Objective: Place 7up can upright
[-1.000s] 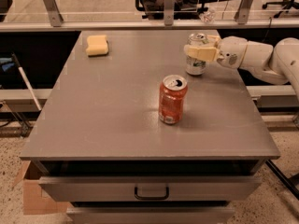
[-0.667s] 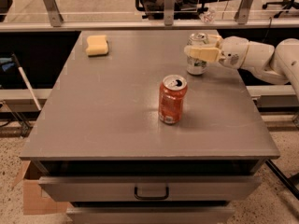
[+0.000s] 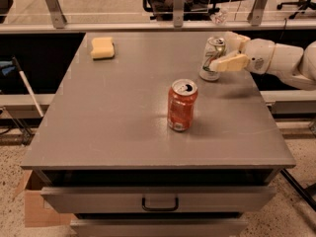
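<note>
The 7up can [image 3: 211,58], silver-white with green lettering, stands upright on the grey table [image 3: 123,112] near its far right edge. My gripper [image 3: 223,52] reaches in from the right at can height. Its fingers are open, with the near finger [image 3: 228,62] in front of the can's right side and the far finger [image 3: 233,39] behind it. The can's right edge still lies between the fingertips, and they do not grip it.
An orange-red soda can [image 3: 181,105] stands upright in the middle of the table. A yellow sponge [image 3: 102,47] lies at the far left corner. A railing runs behind the table. A drawer with a handle [image 3: 159,203] is below the front edge.
My gripper has drawn back to the right, so the near finger no longer covers the whole width of the 7up can. The can stays upright in place.
</note>
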{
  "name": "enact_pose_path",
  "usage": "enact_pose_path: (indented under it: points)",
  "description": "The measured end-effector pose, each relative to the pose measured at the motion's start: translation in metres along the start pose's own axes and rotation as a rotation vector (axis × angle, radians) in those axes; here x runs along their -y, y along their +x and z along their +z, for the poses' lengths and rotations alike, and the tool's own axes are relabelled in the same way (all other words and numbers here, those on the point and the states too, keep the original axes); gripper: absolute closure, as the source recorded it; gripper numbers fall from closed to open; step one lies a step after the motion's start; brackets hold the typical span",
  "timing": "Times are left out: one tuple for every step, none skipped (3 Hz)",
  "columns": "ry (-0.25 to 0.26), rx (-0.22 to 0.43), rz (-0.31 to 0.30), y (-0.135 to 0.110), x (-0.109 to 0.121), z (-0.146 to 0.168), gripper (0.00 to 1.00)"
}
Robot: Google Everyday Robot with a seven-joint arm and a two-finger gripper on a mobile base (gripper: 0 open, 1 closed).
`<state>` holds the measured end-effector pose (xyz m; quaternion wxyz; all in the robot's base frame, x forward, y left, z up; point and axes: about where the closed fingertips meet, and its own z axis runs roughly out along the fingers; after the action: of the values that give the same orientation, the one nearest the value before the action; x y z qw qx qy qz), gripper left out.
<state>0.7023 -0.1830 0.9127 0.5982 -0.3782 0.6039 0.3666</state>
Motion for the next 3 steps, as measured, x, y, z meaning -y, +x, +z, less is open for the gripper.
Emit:
enact_pose_path:
  points:
    - [0.061, -0.052, -0.009, 0.002, 0.002, -0.032, 0.00]
    - [0.151, -0.102, -0.018, 0.002, 0.004, -0.067, 0.00]
    - [0.185, -0.117, -0.018, 0.004, 0.005, -0.079, 0.00]
